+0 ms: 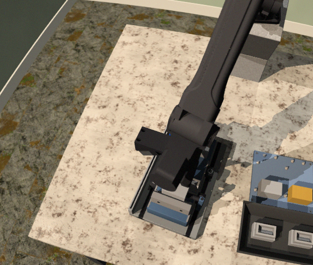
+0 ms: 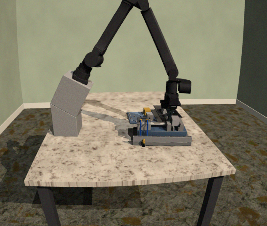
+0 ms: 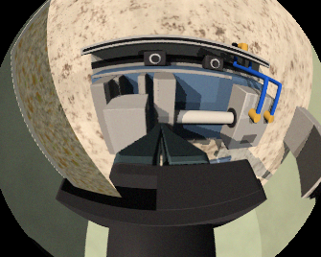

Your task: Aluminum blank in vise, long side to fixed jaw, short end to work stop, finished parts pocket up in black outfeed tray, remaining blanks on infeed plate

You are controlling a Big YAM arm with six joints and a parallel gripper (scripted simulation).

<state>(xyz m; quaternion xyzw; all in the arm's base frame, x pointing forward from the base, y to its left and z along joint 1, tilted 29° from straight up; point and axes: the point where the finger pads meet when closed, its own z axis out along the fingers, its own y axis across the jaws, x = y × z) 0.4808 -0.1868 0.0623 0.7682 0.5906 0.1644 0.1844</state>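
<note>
My gripper is shut and empty, its fingertips between a gray blank and the hose-side moving jaw. The blank is in the vise beside the fixed jaw; its top stands above the jaws. Its underside, the bars and any contact with the work stop are hidden or unclear. On the infeed plate are another gray blank and a yellow brass blank, with pins close by. Two finished parts lie pocket up in the black outfeed tray.
Blue hoses rise at the vise's actuator end, with a pale rod running to the moving jaw. Raised rails flank the vise. The tray adjoins the infeed plate's edge. The arm hides part of the vise in the top view.
</note>
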